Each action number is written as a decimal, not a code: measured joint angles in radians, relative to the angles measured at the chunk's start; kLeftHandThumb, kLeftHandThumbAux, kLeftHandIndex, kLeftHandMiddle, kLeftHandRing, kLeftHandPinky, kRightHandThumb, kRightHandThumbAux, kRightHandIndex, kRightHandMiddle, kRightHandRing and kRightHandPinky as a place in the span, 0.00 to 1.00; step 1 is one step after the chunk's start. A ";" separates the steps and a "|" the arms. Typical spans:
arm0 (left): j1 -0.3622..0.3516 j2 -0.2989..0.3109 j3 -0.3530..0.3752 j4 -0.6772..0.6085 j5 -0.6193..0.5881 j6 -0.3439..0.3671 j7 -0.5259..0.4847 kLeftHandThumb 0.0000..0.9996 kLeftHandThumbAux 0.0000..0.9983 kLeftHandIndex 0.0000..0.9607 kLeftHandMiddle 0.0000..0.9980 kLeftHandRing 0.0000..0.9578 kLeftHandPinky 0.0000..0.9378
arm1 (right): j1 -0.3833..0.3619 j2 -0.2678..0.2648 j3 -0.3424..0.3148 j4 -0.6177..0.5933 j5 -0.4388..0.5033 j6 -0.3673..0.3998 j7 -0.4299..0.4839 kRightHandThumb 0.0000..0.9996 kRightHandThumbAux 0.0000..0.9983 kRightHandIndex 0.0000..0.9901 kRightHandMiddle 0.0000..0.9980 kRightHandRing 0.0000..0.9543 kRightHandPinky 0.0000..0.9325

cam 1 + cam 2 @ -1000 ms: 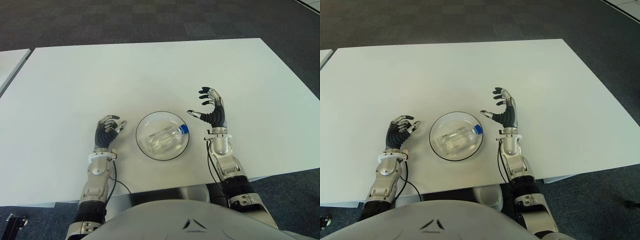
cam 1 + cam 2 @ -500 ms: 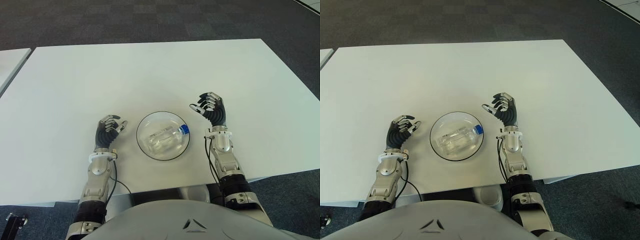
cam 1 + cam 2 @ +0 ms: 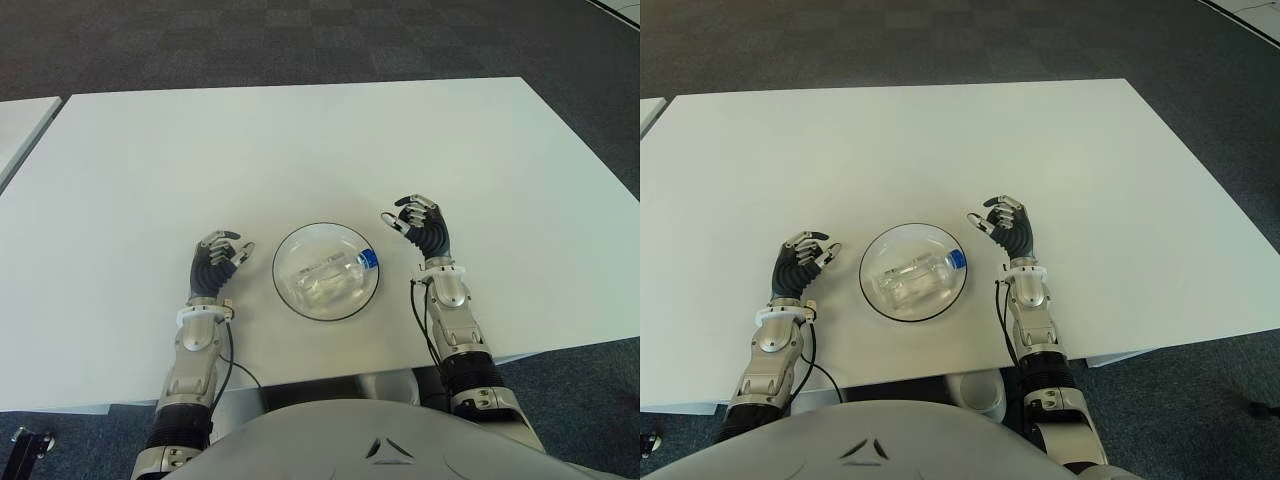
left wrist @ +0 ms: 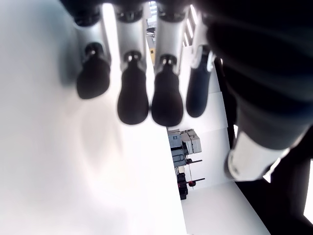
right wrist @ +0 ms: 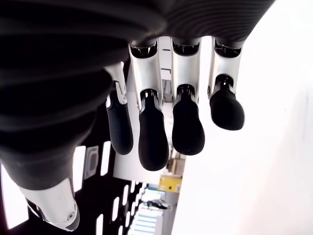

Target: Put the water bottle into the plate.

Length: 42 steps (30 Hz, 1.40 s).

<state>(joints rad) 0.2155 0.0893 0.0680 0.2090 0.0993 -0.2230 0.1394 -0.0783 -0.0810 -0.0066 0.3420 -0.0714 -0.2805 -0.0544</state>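
Left eye view: the water bottle [image 3: 331,274] is lying inside the plate [image 3: 291,250] at lower centre. The right hand [image 3: 420,223] and left hand [image 3: 213,262] are flanking it, fingers curled, holding nothing.

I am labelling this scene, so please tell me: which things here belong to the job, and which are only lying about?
Belonging to the job:
- water bottle, lying on its side in the plate
- plate, clear, between the hands
- right hand, curled, empty, right of the plate
- left hand, curled, empty, left of the plate

Only there:
- white table
- second table, at far left
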 measured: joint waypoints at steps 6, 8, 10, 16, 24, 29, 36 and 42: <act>0.000 0.000 0.000 -0.001 0.000 0.002 0.000 0.71 0.72 0.45 0.73 0.73 0.74 | 0.007 0.005 -0.009 -0.005 0.001 0.035 0.009 0.71 0.73 0.44 0.74 0.78 0.81; 0.000 0.000 0.000 -0.001 0.000 0.002 0.000 0.71 0.72 0.45 0.73 0.73 0.74 | 0.011 0.008 -0.012 -0.007 0.000 0.045 0.009 0.71 0.73 0.44 0.74 0.79 0.82; 0.000 0.000 0.000 -0.001 0.000 0.002 0.000 0.71 0.72 0.45 0.73 0.73 0.73 | 0.015 0.010 -0.013 -0.008 0.000 0.055 0.009 0.71 0.73 0.44 0.74 0.79 0.83; 0.000 0.000 0.001 -0.001 -0.001 0.002 0.000 0.71 0.72 0.45 0.72 0.72 0.72 | 0.027 0.017 -0.015 -0.007 0.000 0.062 0.009 0.71 0.73 0.44 0.76 0.80 0.83; -0.001 0.000 0.001 0.001 -0.003 0.000 0.000 0.71 0.72 0.45 0.72 0.72 0.72 | 0.028 0.018 -0.015 0.017 -0.004 0.062 0.008 0.71 0.73 0.44 0.76 0.80 0.82; -0.002 0.000 0.001 0.003 -0.001 0.000 0.000 0.71 0.72 0.45 0.72 0.72 0.72 | 0.026 0.016 -0.015 0.038 -0.010 0.058 0.003 0.70 0.73 0.44 0.75 0.79 0.80; -0.003 0.004 -0.001 0.003 0.003 0.002 0.000 0.71 0.72 0.45 0.72 0.73 0.74 | 0.021 0.013 -0.013 0.050 -0.020 0.057 -0.002 0.70 0.73 0.44 0.74 0.78 0.79; -0.003 0.006 -0.002 0.003 0.003 0.002 0.000 0.71 0.72 0.46 0.72 0.72 0.72 | 0.020 0.014 -0.012 0.051 -0.023 0.059 -0.010 0.70 0.73 0.44 0.72 0.77 0.79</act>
<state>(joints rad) 0.2125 0.0957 0.0662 0.2122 0.1025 -0.2205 0.1394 -0.0582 -0.0672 -0.0183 0.3927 -0.0941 -0.2213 -0.0640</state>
